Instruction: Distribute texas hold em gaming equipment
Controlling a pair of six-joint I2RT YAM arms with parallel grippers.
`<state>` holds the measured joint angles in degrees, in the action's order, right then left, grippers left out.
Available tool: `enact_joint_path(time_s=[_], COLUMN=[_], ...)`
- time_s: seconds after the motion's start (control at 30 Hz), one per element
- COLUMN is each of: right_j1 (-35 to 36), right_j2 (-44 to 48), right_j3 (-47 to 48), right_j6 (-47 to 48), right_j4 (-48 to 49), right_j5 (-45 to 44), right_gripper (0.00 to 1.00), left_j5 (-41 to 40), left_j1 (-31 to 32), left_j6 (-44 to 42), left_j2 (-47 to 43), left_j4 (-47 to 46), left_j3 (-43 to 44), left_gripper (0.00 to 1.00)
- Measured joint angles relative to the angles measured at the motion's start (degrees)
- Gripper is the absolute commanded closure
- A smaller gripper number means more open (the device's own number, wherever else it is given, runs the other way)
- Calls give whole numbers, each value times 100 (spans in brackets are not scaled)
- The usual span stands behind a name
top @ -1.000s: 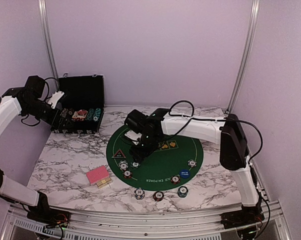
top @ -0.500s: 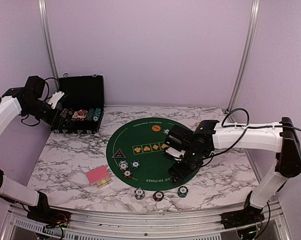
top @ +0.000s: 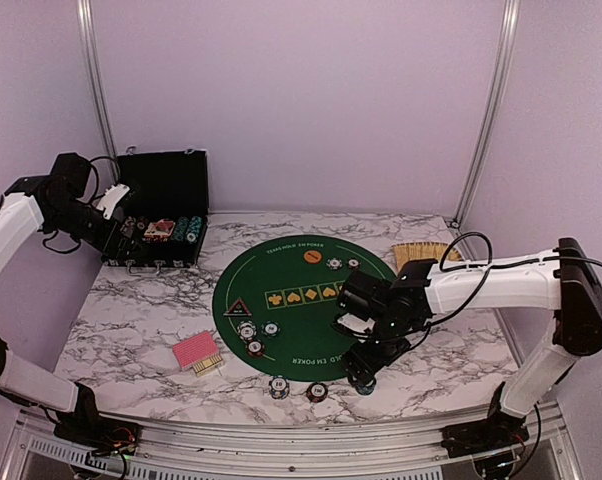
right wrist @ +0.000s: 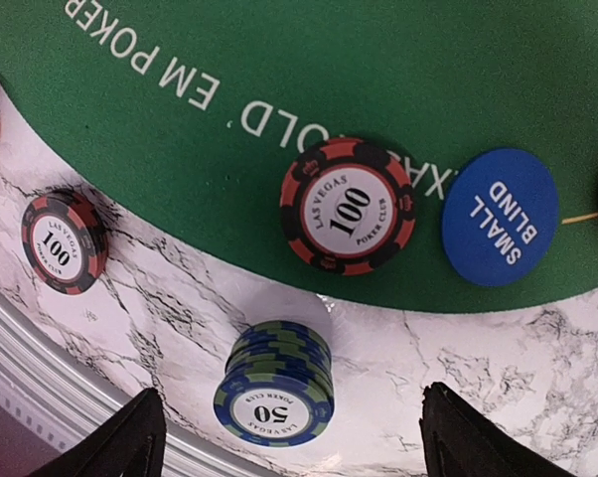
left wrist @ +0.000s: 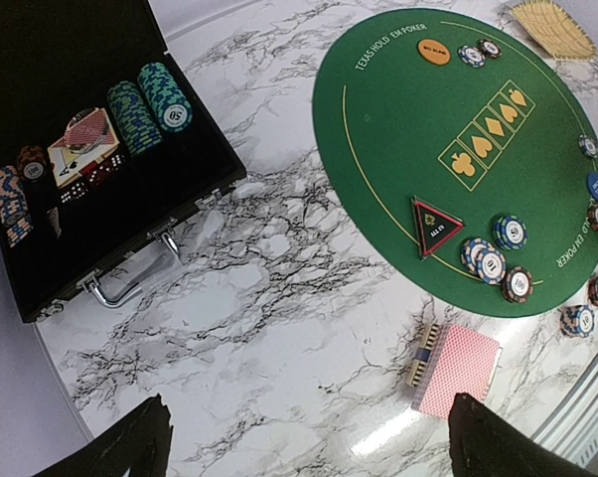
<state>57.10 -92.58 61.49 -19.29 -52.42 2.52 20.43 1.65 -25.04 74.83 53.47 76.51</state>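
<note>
— What is being changed?
— The right claw (top: 364,372) is being swung across the green mat (top: 281,270), from the left half to the near-right rim, with its jaws being spread wide and nothing held. The teal chip stack (right wrist: 275,388) is being framed right beneath it, untouched; a red chip (right wrist: 348,205) is being left just beyond
— Meaning?
— A pickup is probably being lined up. The left claw (left wrist: 309,442) is being kept released and empty, the black case (left wrist: 51,50) ahead of it
— Surroundings?
— A marbled tabletop (top: 131,320) is being used, enclosed by plain lilac walls (top: 301,100)

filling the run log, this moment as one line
left gripper open near black case | right gripper open above teal chip stack | nothing held
</note>
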Motion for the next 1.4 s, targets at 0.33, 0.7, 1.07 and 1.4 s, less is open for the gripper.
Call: enact_joint_path(time_s=[0.33,0.7,1.07,1.4], right_j1=[17,107,125,133], right_j2=[-109,-133,-219,-219], right_j3=[-118,-256,-262,-219], right_j6=[11,4,13,4], right_j4=[271,310,341,197], right_j5=[168,251,249,149], right_gripper=[23,35,56,73], left_j5=[46,57,52,52], left_j1=[0,0,0,0], left_j6=[-92,-90,-87,-68], left_j2=[0,0,0,0], left_j4=[0,0,0,-2], left_j3=[-50,-50,-50,-50], left_gripper=[1,1,1,1])
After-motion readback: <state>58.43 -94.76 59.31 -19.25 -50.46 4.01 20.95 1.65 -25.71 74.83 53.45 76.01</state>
